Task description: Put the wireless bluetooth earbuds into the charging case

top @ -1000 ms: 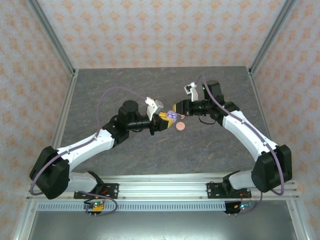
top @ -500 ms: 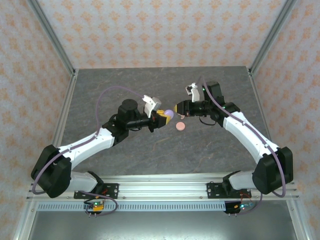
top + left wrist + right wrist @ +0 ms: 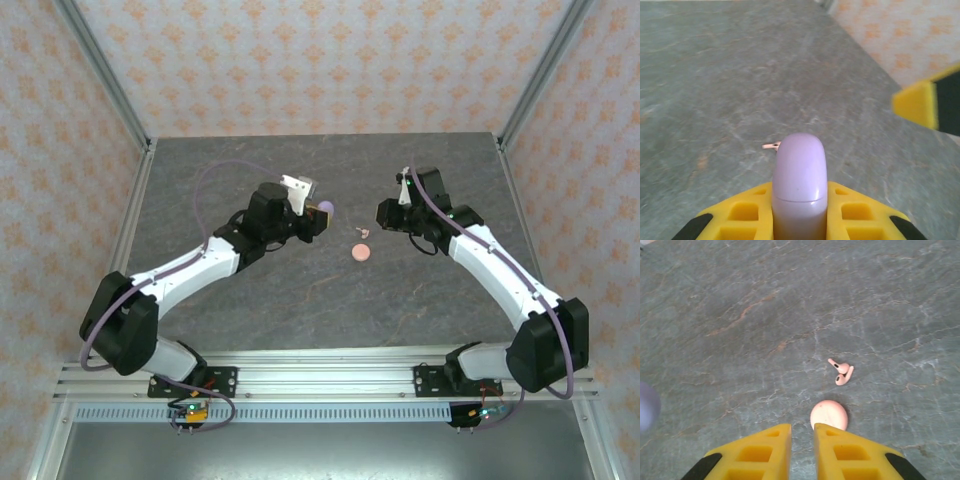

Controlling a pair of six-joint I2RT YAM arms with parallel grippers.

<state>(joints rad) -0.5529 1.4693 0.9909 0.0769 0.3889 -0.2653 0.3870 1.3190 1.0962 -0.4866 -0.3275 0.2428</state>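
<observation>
Case tight in left end effector

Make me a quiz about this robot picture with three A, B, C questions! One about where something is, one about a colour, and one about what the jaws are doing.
1. Where do the pink earbuds lie?
A. Between the left jaws
B. On the table, close beside the pink round piece
C. On top of the right arm

2. What colour is the case in the left gripper?
A. Pale purple
B. Green
C. Black

3. How do the left jaws stand?
A. Wide open and empty
B. Shut on an earbud
C. Shut on the case

Answers:
1. B, the right wrist view shows them lying on the grey top just beyond the round piece.
2. A, the left wrist view shows a pale purple rounded body.
3. C, both yellow fingers press against the sides of the case.
</observation>
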